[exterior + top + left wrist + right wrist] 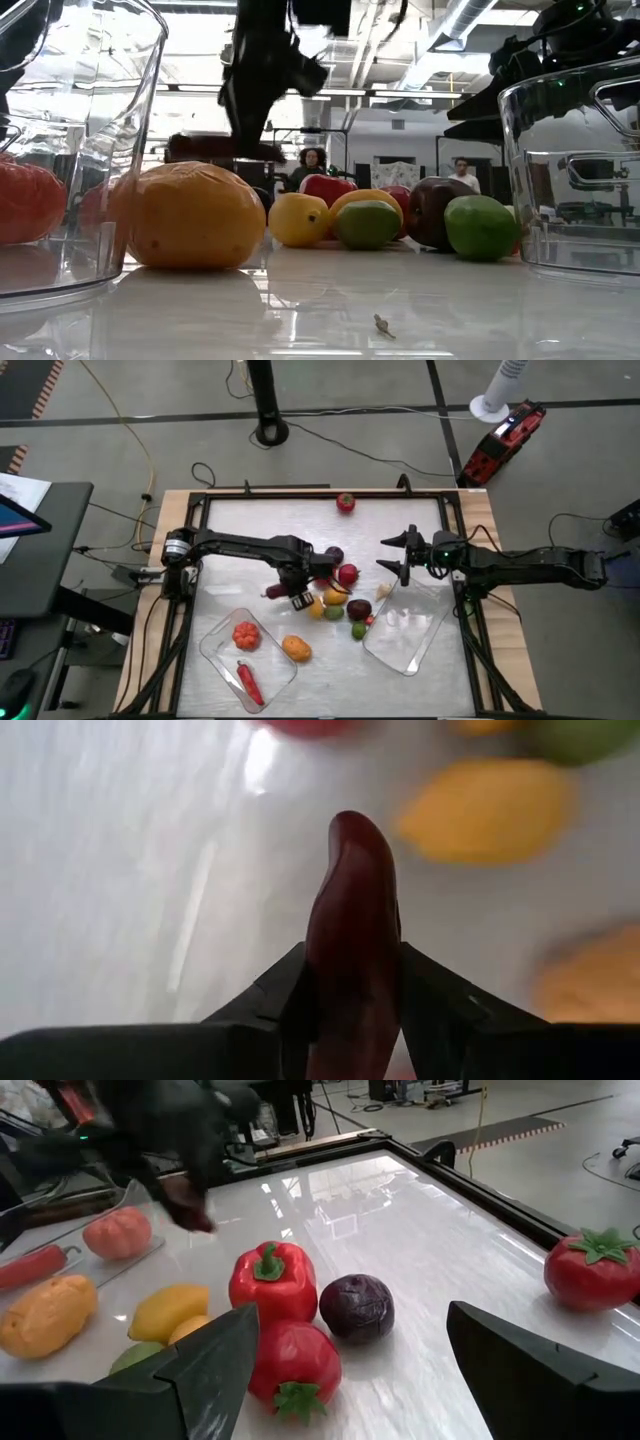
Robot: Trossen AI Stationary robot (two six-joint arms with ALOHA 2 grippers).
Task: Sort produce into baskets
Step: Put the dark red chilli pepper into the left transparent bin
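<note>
My left gripper [291, 590] is over the middle of the table, beside the produce pile, shut on a dark red long vegetable [350, 920]. The pile holds a red pepper [272, 1280], a purple piece [357, 1308], a tomato [295, 1365], yellow pieces [333, 597] and a green lime [358, 630]. The left basket [215, 650] holds a tomato [246, 634] and a red chilli [250, 680]. An orange piece [296, 649] lies at its right edge. The right basket [405, 640] lies near the front right. My right gripper [398, 555] is open and empty, right of the pile. My left gripper pinches the dark red vegetable between its two fingers [290, 990], one on each long side [322, 982]. The vegetable lies level, crosswise to the fingers, and sticks out on both sides of them. It is lifted clear of the table.
One more tomato [345, 503] lies alone near the table's far edge. A raised dark frame [300, 495] runs round the white table top. People show in the room behind the table in the low view.
</note>
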